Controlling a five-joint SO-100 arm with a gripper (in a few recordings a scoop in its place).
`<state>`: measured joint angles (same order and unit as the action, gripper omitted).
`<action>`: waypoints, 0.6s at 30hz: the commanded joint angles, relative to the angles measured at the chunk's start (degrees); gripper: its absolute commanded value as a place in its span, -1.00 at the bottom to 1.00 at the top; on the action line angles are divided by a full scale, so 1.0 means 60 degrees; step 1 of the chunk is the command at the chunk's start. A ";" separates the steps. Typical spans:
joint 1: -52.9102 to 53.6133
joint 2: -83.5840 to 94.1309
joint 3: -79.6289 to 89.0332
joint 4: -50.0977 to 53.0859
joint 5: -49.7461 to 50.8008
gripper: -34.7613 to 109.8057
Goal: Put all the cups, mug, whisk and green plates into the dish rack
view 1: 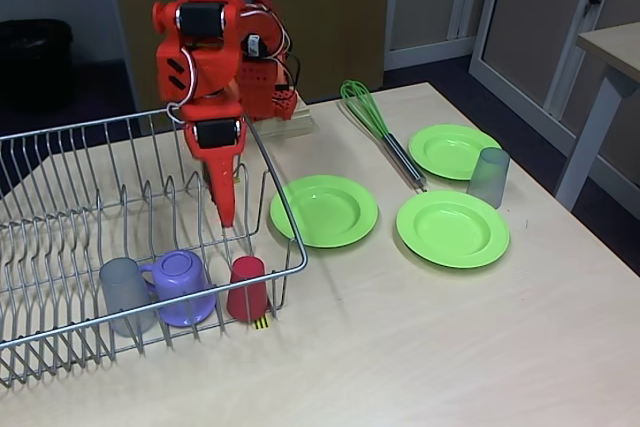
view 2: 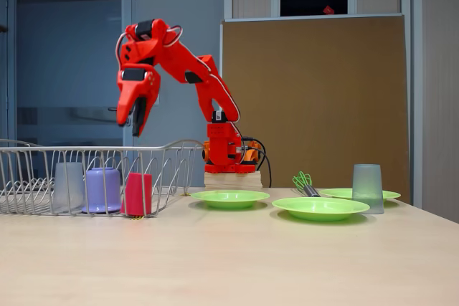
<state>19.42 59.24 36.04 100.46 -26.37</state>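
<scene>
The silver wire dish rack (view 1: 60,207), with upright prongs and a yellow-black tag at its near corner, holds along its front edge a translucent grey cup (view 1: 124,293), a lilac mug (view 1: 184,287) and a red cup (view 1: 246,287), all inverted. The orange gripper (view 2: 134,121) hangs empty above the rack, over the red cup, its fingers slightly apart. Beside the rack lie three lime-green plates (view 1: 324,210), the nearest just beside it; the green-wired whisk (view 1: 380,131) and second grey cup (view 1: 488,177) lie well apart from it.
</scene>
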 commanded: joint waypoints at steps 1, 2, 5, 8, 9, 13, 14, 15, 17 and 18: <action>-0.0557 0.1875 0.1201 -0.0073 0.0044 -0.10; -0.0791 0.2227 0.1553 -0.0073 0.0161 -0.11; -0.1553 0.3164 0.2505 -0.0044 0.0718 -0.14; -0.2505 0.3896 0.3267 -0.0029 0.1567 -0.16; -0.2856 0.4102 0.3501 -0.0088 0.1904 -0.16; -0.4292 0.4805 0.4526 -0.0381 0.3413 -0.14; -0.4644 0.4951 0.4819 -0.0469 0.3823 -0.14; -0.4995 0.5068 0.5098 -0.0557 0.4263 -0.13; -0.5713 0.5229 0.5625 -0.0762 0.5112 -0.13; -0.6064 0.5273 0.5845 -0.0835 0.5581 -0.12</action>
<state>-10.81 87.01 67.85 96.33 0.18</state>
